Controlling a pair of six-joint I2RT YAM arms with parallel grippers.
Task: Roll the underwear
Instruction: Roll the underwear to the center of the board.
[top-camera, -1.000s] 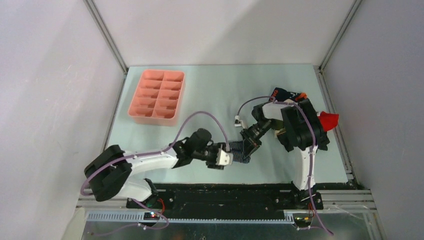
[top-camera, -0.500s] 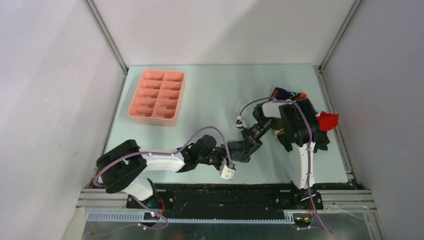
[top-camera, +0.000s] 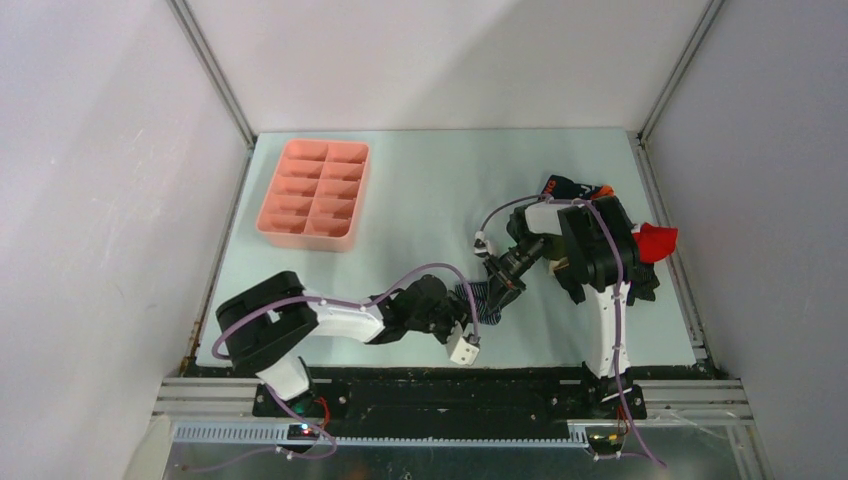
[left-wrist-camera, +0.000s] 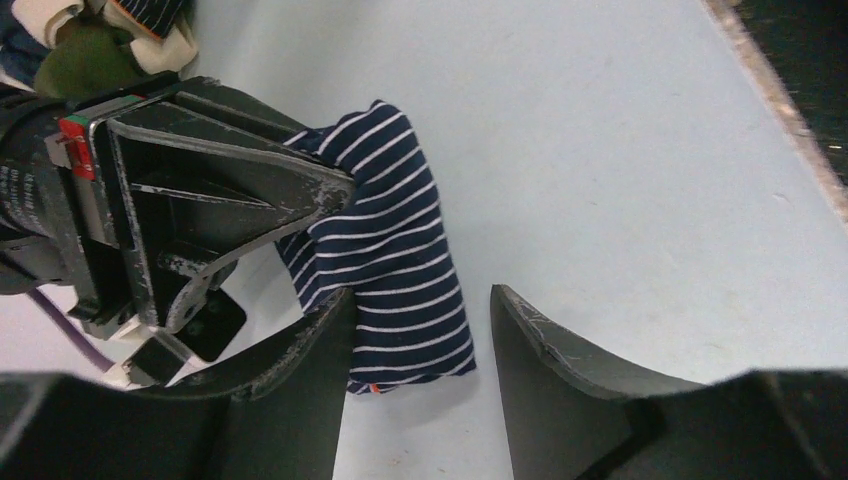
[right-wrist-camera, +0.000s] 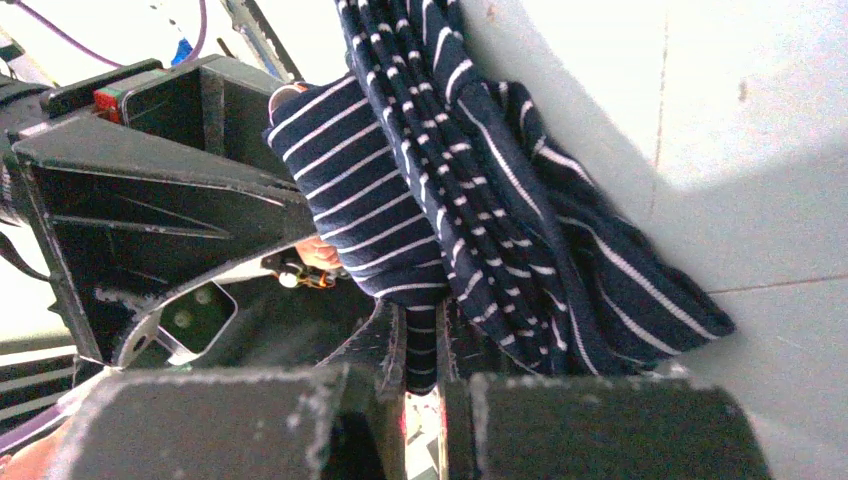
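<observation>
The dark underwear with thin white stripes (top-camera: 481, 303) lies bunched on the table near the front middle. My right gripper (top-camera: 497, 288) is shut on one fold of it; in the right wrist view the cloth (right-wrist-camera: 520, 230) is pinched between the jaws (right-wrist-camera: 421, 335). My left gripper (top-camera: 466, 314) is open, and in the left wrist view (left-wrist-camera: 420, 295) its fingers straddle the free end of the striped cloth (left-wrist-camera: 390, 240) without closing on it. The right gripper (left-wrist-camera: 200, 200) holds the other end.
A pink compartmented tray (top-camera: 312, 193) stands at the back left. More underwear is piled at the right behind the right arm: a black-orange pair (top-camera: 570, 188) and a red one (top-camera: 655, 240). Olive (left-wrist-camera: 85, 65) and navy-beige (left-wrist-camera: 150, 15) pieces show in the left wrist view.
My left arm has swung its elbow to the right and its gripper has turned and come down a little beside the striped cloth. The right gripper has kept its hold and barely moved.
</observation>
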